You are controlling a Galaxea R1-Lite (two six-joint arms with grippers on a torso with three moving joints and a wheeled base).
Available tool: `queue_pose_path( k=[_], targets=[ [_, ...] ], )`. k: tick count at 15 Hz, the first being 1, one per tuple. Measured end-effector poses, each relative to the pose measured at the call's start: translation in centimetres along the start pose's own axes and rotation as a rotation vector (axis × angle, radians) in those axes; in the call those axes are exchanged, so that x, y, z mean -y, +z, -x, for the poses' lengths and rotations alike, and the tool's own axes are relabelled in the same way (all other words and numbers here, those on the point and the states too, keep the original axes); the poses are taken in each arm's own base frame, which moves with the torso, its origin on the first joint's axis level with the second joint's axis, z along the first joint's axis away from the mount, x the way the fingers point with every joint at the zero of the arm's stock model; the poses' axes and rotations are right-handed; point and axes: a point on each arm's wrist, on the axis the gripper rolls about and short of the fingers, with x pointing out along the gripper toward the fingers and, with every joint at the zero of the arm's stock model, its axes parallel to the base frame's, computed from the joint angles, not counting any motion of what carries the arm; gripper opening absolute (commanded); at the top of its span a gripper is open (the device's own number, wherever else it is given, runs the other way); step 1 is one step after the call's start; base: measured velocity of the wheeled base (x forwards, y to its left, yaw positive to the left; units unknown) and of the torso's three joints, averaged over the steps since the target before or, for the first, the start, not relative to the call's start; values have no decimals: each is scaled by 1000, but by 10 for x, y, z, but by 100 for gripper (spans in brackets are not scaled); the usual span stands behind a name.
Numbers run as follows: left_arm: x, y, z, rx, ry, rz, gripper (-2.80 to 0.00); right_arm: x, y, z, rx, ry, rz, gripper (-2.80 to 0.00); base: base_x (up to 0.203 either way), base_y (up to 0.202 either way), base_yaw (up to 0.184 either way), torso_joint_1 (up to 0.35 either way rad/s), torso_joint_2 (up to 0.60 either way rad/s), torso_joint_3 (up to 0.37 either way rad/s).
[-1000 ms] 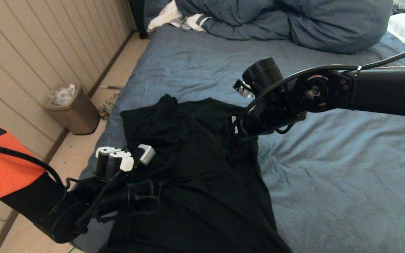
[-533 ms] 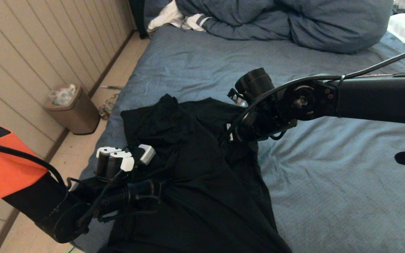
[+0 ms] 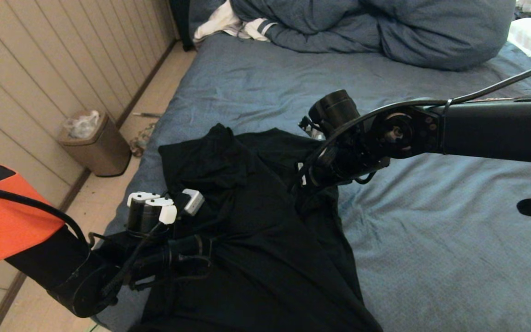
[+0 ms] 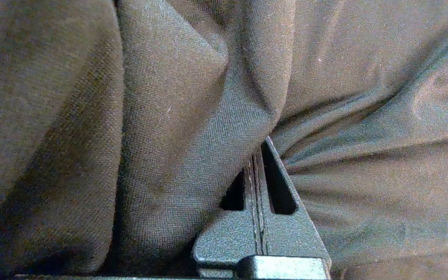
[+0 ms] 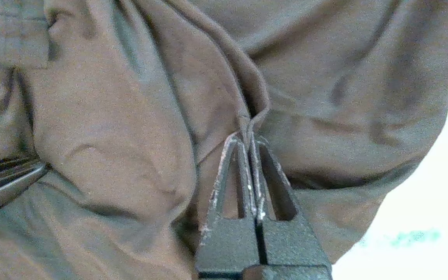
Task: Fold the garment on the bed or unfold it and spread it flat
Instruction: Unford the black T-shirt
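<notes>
Beside the bed [image 3: 431,240], bin [image 3: 97,147] holds plastic.

1 garment [image 3: 256,230], 1 bed [image 3: 431,240], 2 pincers, 1 bin [image 3: 95,145].

The garment [image 3: 256,230] runs off the head view's bottom edge, its print side hidden
</notes>
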Motion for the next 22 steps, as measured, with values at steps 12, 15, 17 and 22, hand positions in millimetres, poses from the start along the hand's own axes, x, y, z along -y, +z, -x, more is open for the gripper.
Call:
queue_pose_path(
  k=[12,15,17,22],
  targets=[
    [2,4,3,17,0,-3,-280,88,25,76,166,-183,-146,-280,0,0,0,0,0,0],
    [2,5,4,23,2,-3,-280,124,12,99,164,-272,-214,-280,0,0,0,0,0,0],
    [2,7,5,29,2,-3,-280,141,2,109,165,-314,-247,-280,0,0,0,0,0,0],
    [2,9,7,39,3,-4,-280,183,-23,106,182,-411,-301,-280,0,0,0,0,0,0]
  ],
)
